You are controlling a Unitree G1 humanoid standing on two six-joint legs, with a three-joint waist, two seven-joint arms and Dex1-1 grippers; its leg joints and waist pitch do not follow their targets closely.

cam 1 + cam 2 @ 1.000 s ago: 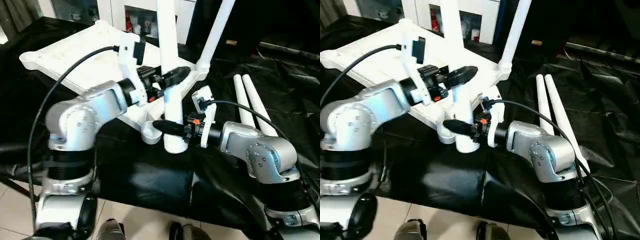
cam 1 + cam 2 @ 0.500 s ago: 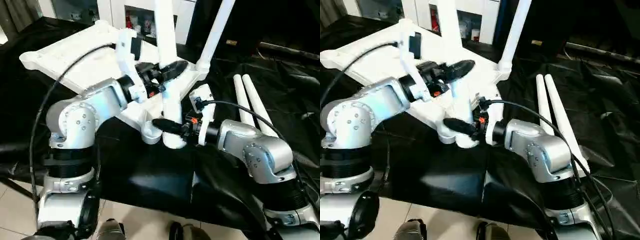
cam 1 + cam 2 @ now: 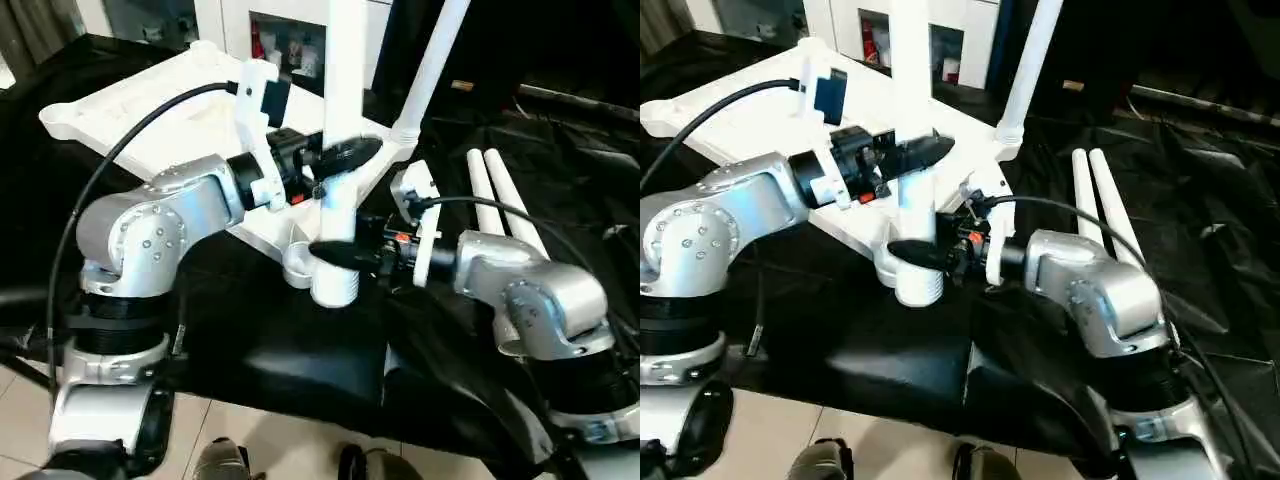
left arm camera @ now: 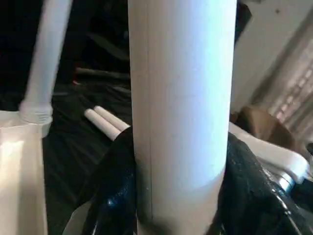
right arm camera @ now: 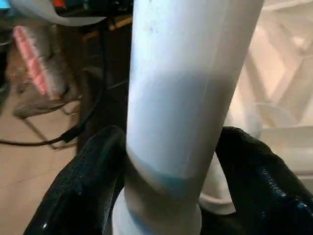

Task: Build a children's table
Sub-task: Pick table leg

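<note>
The children's table top lies underside up, tilted on black cloth. One white leg stands in its far right corner socket. I hold a second leg almost upright, its thick end hanging just beside the near corner socket. My left gripper is shut on this leg at mid-height, with a black finger against each side. My right gripper sits around the same leg lower down, just above the thick end.
Two spare white legs lie side by side on the black cloth to the right. A white cabinet stands behind the table top. The cloth's front edge drops to a tiled floor.
The held leg has swung more upright and its thick end has shifted slightly left, nearer the corner socket. My right forearm has drawn back to the right.
</note>
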